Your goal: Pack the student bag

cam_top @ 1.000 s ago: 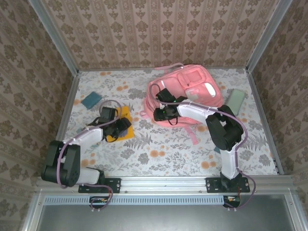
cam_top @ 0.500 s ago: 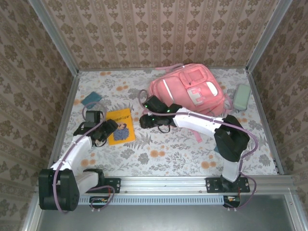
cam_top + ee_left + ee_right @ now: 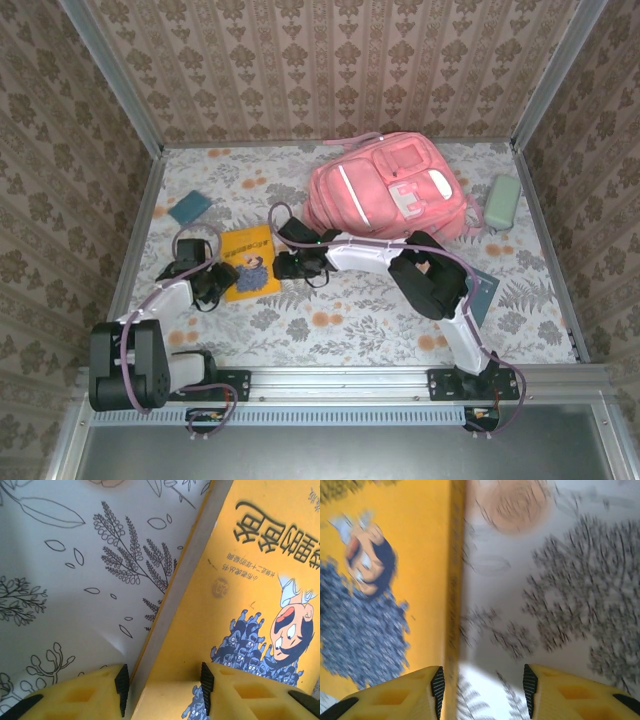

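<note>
Large pink fabric student bag [image 3: 395,195], pocket side up, lying at the far centre-right of the floral-patterned desk [image 3: 340,330]. Thin yellow book with a cartoon cover [image 3: 250,262], flat on the desk, near and left of the bag. Left claw [image 3: 162,685]: partly open, astride the book's left edge, gripping nothing. Right claw [image 3: 482,687]: partly open, astride the opposite edge, gripping nothing. Teal square pad [image 3: 190,207], far left. Pale green pouch [image 3: 502,200], just beside the bag's right side

Draws the right gripper [image 3: 285,266] off the student bag [image 3: 390,190] and down to the right edge of the yellow book [image 3: 247,252]; swings the left gripper [image 3: 220,283] round to the book's left edge; uncovers the bag's front.
</note>
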Tool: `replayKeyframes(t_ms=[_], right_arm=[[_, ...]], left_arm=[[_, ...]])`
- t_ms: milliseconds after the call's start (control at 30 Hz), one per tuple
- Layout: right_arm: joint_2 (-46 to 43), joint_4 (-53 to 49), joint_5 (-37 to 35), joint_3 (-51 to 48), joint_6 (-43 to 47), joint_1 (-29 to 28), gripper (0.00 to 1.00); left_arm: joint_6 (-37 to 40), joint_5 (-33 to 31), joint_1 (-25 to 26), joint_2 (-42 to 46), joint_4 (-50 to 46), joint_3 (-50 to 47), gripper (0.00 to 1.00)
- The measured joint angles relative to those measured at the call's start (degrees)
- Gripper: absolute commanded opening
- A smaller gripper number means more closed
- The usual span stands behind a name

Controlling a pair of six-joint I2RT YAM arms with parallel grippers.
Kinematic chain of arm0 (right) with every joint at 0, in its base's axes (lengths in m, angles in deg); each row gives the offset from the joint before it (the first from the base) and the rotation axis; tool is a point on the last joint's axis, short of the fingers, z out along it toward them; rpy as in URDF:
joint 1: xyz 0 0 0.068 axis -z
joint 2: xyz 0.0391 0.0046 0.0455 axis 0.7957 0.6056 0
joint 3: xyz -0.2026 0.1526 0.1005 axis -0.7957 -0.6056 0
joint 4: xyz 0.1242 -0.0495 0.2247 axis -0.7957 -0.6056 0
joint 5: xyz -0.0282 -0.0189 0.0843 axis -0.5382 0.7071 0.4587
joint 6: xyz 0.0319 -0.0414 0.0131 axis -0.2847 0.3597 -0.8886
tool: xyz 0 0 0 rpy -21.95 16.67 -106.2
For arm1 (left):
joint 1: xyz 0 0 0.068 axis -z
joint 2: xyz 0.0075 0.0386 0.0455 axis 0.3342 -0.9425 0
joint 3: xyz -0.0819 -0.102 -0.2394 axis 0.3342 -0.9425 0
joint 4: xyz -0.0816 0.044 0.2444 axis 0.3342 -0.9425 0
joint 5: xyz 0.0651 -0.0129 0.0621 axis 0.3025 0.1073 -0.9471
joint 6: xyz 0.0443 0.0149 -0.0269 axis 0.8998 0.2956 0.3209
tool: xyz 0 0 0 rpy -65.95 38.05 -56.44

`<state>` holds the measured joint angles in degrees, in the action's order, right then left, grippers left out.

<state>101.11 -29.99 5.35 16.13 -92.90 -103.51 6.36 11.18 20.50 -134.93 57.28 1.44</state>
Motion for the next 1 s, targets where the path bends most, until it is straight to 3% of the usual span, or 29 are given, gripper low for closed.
replayKeyframes(t_ms=[367, 600, 800, 1000], right_arm=[[6.2, 1.0, 0.5, 7.9, -1.7, 0.0, 0.48], [6.6, 3.4, 3.6, 7.6, -4.6, 0.1, 0.46], [5.4, 10.4, 8.9, 3.1, -9.9, 1.8, 0.44], [5.0, 24.7, 16.9, -3.0, -16.4, 2.1, 0.4]], left_arm=[[0.0, 0.0, -0.3, -0.5, 0.5, -0.3, 0.38], [0.0, 0.5, -0.3, -1.0, 1.4, -0.3, 0.34], [0.1, 0.6, -0.3, -1.2, 1.5, -0.3, 0.31], [0.2, 0.8, -0.3, -1.6, 3.1, -0.2, 0.31]])
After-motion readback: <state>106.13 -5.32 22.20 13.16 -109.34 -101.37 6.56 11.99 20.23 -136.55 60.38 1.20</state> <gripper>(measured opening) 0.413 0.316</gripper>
